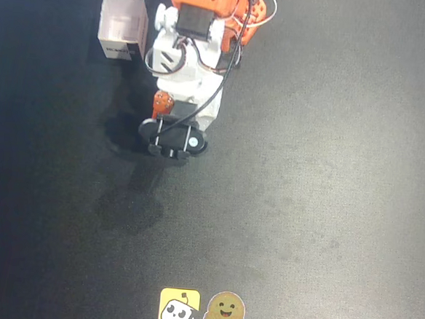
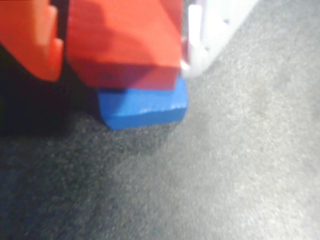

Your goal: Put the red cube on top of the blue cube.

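In the wrist view the red cube [image 2: 125,40] rests on the blue cube [image 2: 142,107], shifted a little so the blue cube's front edge shows below it. The blue cube sits on the dark mat. My gripper [image 2: 120,55] straddles the red cube: the white finger [image 2: 200,45] touches its right side, and the orange finger [image 2: 30,40] stands to its left with a thin dark gap between them. The gripper looks slightly open. In the overhead view the arm [image 1: 181,91] covers both cubes and the fingertips.
A white open box [image 1: 123,28] stands at the back left of the mat, left of the arm's base. Two stickers [image 1: 200,309] lie at the mat's front edge.
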You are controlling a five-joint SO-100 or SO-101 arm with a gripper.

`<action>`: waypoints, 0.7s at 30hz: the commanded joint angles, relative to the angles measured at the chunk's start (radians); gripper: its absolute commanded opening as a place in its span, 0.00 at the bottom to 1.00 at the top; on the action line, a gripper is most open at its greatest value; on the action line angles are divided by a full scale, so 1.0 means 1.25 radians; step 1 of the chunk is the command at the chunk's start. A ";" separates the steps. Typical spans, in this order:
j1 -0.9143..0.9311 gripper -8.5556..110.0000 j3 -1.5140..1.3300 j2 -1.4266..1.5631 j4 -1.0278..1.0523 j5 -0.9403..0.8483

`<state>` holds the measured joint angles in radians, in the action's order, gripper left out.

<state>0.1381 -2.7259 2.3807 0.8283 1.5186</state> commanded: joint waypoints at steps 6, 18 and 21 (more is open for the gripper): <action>-0.002 0.25 0.085 -0.016 -0.010 -0.001; -0.006 0.27 0.194 0.094 0.163 0.002; -0.009 0.27 0.200 0.163 0.223 0.001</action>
<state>0.1381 -2.5280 2.5019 1.0538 1.5186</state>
